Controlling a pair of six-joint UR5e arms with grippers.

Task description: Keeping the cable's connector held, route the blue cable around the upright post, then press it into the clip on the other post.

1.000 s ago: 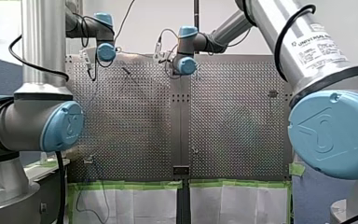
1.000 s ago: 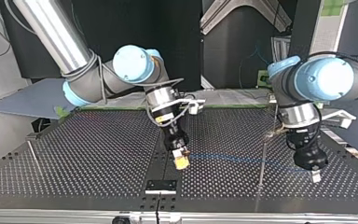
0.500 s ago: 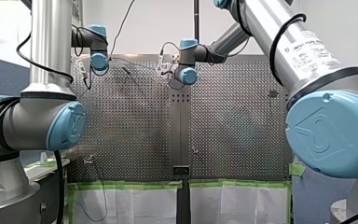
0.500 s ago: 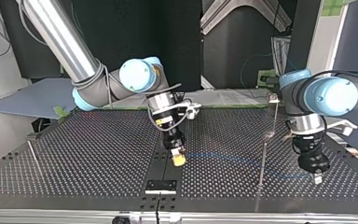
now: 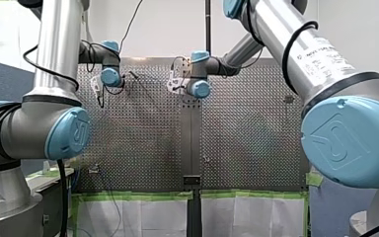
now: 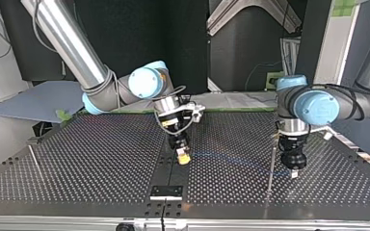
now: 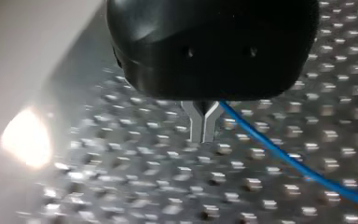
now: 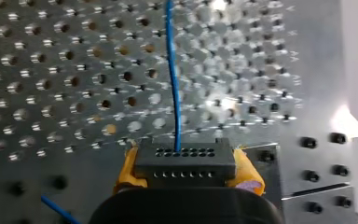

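Keeping my right hand (image 6: pixel 183 159) clenched on the connector (image 8: pixel 185 161), easing back slightly. Swinging my left hand (image 6: pixel 294 174), pinched on the blue cable (image 6: pixel 236 161), in to just beside the upright post (image 6: pixel 271 166), likely starting the wrap. Leaving open worktop (image 6: pixel 101 163) toward the other post (image 6: pixel 33 161), well apart at the top view's left.
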